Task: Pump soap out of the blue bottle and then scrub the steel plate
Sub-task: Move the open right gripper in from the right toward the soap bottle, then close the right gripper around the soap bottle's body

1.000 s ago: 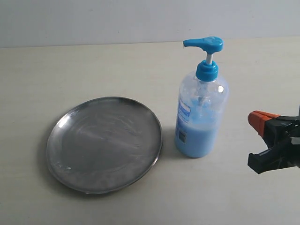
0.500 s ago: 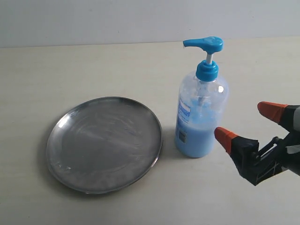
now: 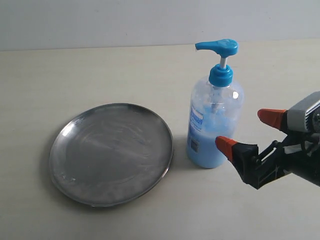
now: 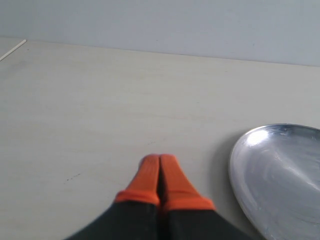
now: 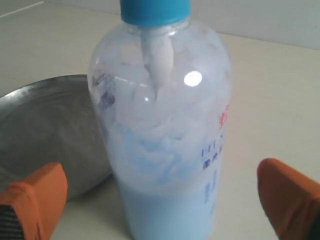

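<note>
Right gripper (image 3: 246, 129) comes in from the desk's right side, jaws spread wide and holding nothing. The blue bottle (image 3: 215, 125) stands upright about mid-desk, just beside the rim of the steel plate (image 3: 112, 152), which lies flat towards the left side. In the right wrist view the bottle sits between the two orange pads (image 5: 35, 200), clear of both, a shade closer to one than the other.

This looks like the approach to grip the bottle's body. To do it well, centre the bottle in the gap first, so neither pad nudges it sideways. Then close low, where the soap (image 3: 207, 150) fills the base; the clear upper wall may well flex, so the squeeze wants to be gentle. The pump head (image 3: 217, 46) points its spout towards the plate's side. It does not overhang the plate, so that wants minding before anyone presses. No blue blob shows on the plate, only dull scuffs.

Left gripper (image 4: 159, 161) is out at the left, pincers pressed tight together on nothing, hovering near the plate's rim.

The desk (image 3: 100, 70) is pale cream, matte and smooth, so it may offer little grip under the bottle. There is plenty of open room around both things. A plain light wall (image 3: 150, 22) rises behind the far edge.
</note>
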`<action>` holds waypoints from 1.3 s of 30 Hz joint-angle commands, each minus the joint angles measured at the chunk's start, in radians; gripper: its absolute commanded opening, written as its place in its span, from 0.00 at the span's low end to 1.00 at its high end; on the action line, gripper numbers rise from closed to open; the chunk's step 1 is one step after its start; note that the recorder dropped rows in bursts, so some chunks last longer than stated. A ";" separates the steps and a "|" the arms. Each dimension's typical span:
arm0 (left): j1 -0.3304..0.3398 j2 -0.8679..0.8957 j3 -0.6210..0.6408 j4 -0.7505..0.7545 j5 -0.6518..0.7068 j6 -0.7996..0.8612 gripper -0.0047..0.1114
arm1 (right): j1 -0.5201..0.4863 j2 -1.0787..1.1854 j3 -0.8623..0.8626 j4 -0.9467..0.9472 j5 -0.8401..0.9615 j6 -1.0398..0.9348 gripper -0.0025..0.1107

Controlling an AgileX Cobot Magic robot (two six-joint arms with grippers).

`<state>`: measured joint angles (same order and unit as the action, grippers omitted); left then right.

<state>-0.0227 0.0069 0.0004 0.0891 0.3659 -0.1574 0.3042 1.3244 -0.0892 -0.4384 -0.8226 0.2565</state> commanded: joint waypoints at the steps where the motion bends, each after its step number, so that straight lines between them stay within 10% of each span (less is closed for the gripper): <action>1: 0.002 -0.007 0.000 -0.003 -0.011 -0.003 0.04 | 0.004 0.010 -0.040 -0.010 -0.001 0.030 0.95; 39: 0.002 -0.007 0.000 -0.003 -0.011 -0.003 0.04 | 0.654 0.171 -0.198 1.288 -0.001 -0.642 0.95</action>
<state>-0.0227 0.0069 0.0004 0.0891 0.3659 -0.1574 0.9353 1.4450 -0.2584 0.7719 -0.7713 -0.3338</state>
